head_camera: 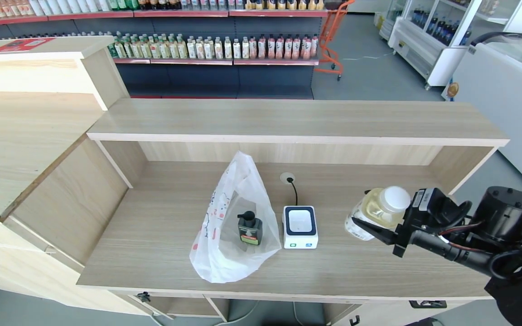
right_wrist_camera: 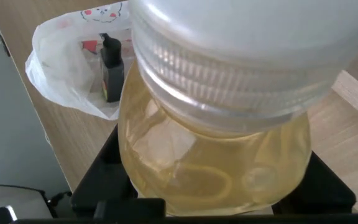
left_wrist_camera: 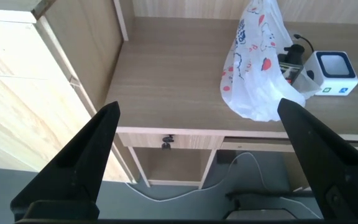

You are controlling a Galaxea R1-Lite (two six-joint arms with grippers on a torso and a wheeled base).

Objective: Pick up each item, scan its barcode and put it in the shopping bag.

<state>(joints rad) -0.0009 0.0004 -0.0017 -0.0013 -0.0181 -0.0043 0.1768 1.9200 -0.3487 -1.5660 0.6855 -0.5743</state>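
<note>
A clear bottle (head_camera: 379, 210) of yellowish liquid with a white cap is tilted above the counter, just right of the white scanner (head_camera: 300, 226). My right gripper (head_camera: 361, 218) is shut on it; up close the bottle (right_wrist_camera: 216, 155) sits between the dark fingers (right_wrist_camera: 104, 180). The white plastic shopping bag (head_camera: 229, 253) stands open left of the scanner, with a dark pump bottle (head_camera: 249, 228) upright inside. My left gripper (left_wrist_camera: 199, 106) hangs open and empty off the counter's front left edge, well away from the bag (left_wrist_camera: 253, 81).
The wooden counter (head_camera: 152, 235) has a raised ledge (head_camera: 297, 120) at the back and side walls left and right. The scanner's cable (head_camera: 294, 190) runs back to a hole in the counter. Bare counter lies left of the bag and right of the scanner.
</note>
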